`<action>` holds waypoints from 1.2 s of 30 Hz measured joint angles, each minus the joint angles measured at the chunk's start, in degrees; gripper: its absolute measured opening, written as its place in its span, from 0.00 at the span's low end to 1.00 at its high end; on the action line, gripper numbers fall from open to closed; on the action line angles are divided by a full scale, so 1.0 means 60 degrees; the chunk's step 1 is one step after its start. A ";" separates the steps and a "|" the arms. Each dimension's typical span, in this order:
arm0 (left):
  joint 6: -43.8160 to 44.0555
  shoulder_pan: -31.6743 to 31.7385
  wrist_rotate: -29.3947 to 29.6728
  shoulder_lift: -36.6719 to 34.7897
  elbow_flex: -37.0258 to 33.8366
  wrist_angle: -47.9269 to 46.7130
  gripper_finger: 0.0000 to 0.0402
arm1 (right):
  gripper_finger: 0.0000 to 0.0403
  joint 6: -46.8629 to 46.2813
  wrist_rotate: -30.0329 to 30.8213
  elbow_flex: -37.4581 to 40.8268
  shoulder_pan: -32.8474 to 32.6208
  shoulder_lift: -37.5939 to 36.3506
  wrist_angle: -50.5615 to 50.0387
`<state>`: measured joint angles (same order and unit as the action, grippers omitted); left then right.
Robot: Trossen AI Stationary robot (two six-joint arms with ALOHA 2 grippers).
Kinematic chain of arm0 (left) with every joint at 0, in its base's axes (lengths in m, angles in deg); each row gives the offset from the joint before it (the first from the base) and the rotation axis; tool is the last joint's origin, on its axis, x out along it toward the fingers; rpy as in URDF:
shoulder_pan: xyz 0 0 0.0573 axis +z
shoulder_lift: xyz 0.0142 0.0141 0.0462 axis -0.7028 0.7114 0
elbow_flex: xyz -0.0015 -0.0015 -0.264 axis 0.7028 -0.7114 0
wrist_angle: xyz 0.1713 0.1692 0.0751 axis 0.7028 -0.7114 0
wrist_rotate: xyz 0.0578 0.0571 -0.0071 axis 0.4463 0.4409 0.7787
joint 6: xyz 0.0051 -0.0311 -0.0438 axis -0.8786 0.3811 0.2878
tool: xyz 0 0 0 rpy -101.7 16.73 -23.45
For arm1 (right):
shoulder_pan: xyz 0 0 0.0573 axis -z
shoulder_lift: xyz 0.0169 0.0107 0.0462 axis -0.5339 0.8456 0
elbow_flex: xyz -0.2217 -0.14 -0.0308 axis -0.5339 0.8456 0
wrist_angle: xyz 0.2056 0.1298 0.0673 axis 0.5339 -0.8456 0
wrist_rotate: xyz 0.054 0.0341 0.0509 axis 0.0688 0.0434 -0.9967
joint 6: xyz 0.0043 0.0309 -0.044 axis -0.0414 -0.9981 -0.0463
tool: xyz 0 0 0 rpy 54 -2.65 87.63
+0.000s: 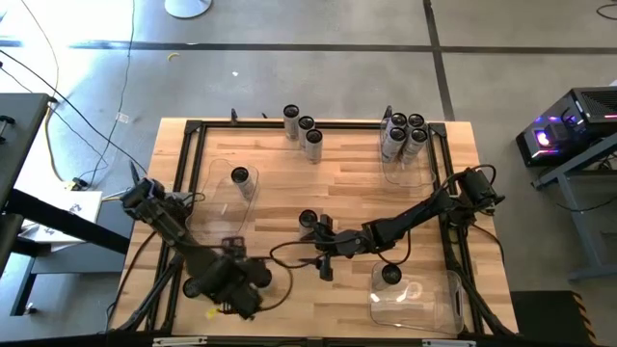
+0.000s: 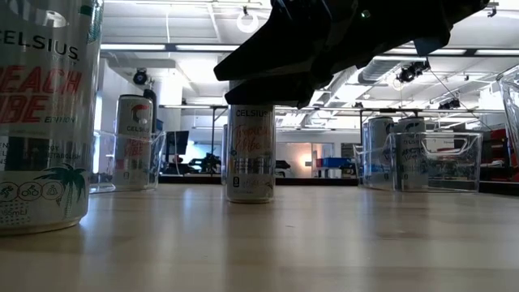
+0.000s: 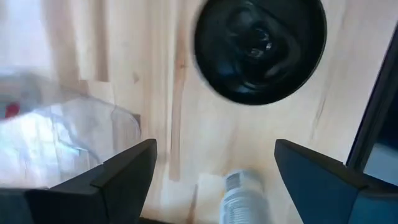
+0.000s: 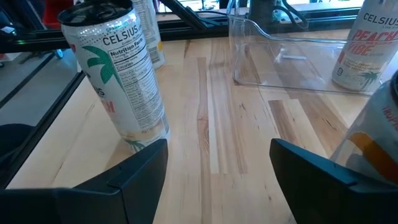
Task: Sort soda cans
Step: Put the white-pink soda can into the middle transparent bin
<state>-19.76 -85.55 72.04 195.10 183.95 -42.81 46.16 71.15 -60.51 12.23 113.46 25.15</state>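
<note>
The right tool (image 1: 318, 234), fingers spread and empty, is hovering at the lone can (image 1: 308, 220) mid-bench at its eleven o'clock, and should be centring both fingers around it before squeezing (the left tool (image 1: 234, 253) is moving, open, at seven o'clock).

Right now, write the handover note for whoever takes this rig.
Left gripper: open, empty, at the table's near left, looking down on a can's dark top.
Right gripper: open, empty, mid-table beside the centre can.
Done: one can each in the left bin and the near-right bin; a cluster at the far-right bin.
Left: the centre can and the far row of three stand loose on the table.
</note>
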 joint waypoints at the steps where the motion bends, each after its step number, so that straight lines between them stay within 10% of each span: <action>1: 0.0611 -0.0170 0.0316 -0.0107 0.0000 -0.0009 0.80 | 0.69 0.0021 0.0000 0.0000 0.0000 0.0000 0.0000; 12: 0.5639 -0.0380 0.2525 -0.0934 0.0008 0.0442 0.80 | 0.69 0.0029 0.0000 0.0000 0.0022 0.0000 0.0004; 36: 0.4680 0.0797 0.0534 -0.0791 -0.0758 0.2961 0.80 | 0.69 0.0030 0.0000 0.0000 0.0022 0.0000 -0.0025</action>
<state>8.32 -80.77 75.24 190.35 179.41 -25.05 46.34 71.15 -60.51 12.37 113.46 25.00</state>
